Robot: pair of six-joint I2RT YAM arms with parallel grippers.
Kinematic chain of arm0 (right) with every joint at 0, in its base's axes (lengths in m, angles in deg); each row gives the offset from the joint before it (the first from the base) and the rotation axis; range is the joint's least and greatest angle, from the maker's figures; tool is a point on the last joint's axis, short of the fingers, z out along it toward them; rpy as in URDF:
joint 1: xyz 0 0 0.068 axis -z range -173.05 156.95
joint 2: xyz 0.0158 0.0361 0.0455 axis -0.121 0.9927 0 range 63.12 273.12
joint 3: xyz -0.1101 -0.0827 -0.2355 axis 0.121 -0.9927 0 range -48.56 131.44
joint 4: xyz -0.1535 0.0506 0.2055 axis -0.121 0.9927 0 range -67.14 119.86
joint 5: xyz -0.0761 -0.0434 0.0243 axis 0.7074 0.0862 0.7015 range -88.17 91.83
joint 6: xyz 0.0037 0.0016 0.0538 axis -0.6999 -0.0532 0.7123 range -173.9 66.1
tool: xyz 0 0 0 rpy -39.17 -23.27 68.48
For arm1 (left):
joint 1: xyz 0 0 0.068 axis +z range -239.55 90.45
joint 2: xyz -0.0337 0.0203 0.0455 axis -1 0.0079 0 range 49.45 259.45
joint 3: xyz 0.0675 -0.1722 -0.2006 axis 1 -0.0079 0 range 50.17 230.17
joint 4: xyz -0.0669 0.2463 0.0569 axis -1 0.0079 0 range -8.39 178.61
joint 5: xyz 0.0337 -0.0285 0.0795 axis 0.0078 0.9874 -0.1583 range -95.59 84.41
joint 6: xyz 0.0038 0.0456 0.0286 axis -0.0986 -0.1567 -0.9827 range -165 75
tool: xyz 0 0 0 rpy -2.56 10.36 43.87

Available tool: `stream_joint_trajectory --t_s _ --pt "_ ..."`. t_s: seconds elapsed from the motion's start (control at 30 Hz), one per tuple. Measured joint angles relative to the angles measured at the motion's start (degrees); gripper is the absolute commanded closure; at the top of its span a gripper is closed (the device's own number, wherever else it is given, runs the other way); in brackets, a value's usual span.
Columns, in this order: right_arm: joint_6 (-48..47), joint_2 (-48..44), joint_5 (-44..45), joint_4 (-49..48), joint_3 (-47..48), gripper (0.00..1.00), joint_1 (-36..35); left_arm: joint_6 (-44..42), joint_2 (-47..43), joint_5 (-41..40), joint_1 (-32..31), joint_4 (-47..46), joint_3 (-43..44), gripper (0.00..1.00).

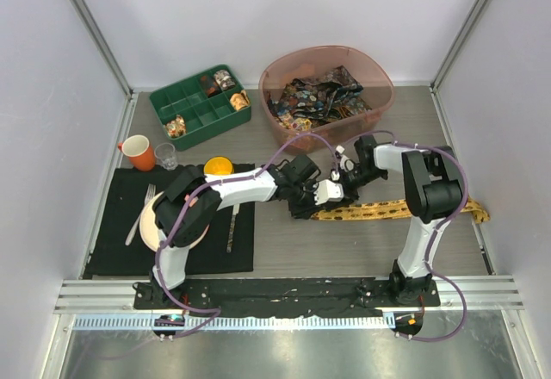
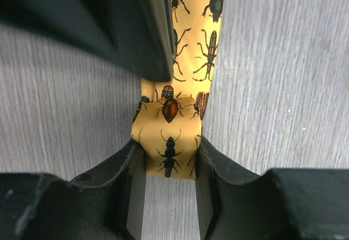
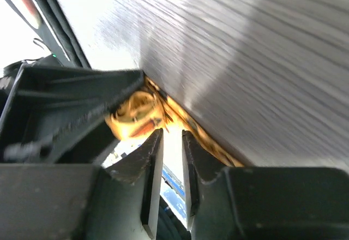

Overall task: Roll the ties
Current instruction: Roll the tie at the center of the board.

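A yellow-orange tie [image 1: 387, 211] printed with dark beetles lies flat across the table's right half. Its left end is curled up between my two grippers. My left gripper [image 1: 303, 205] is shut on that curled end [image 2: 170, 142], with a finger pressed against each side. My right gripper [image 1: 338, 181] comes in low from the far side. In the right wrist view its jaws [image 3: 173, 133] stand a little apart with nothing between them, and the rolled tie end [image 3: 136, 114] sits just past the tips. Several dark, many-coloured ties [image 1: 318, 99] lie heaped in a pink bowl [image 1: 379, 73].
A green compartment tray [image 1: 200, 103] with small trinkets stands at the back left. On the left, a black mat [image 1: 116, 224] carries a plate [image 1: 151, 224], cutlery and a yellow bowl [image 1: 218, 166]. An orange mug [image 1: 138, 151] and a glass [image 1: 166, 155] stand behind it.
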Motion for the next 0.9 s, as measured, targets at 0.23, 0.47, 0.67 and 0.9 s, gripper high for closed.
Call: stream_joint_trajectory --t_s 0.23,0.47,0.67,0.9 --pt "1.09 -2.97 -3.43 -0.74 -1.81 0.62 2.05 -1.09 0.33 -0.85 0.00 1.55 0.87 1.00" --pt "6.36 -2.97 -6.91 -5.40 -3.30 0.61 0.52 -1.44 0.42 -0.87 0.00 1.90 1.09 1.00" --pt "8.87 -2.97 -7.56 -8.57 -3.72 0.61 -1.44 -1.55 0.46 -0.85 0.00 1.95 1.09 1.00" --pt "9.31 -2.97 -6.12 -9.84 -4.11 0.99 -3.32 -1.57 0.46 -0.94 0.00 1.97 1.09 1.00"
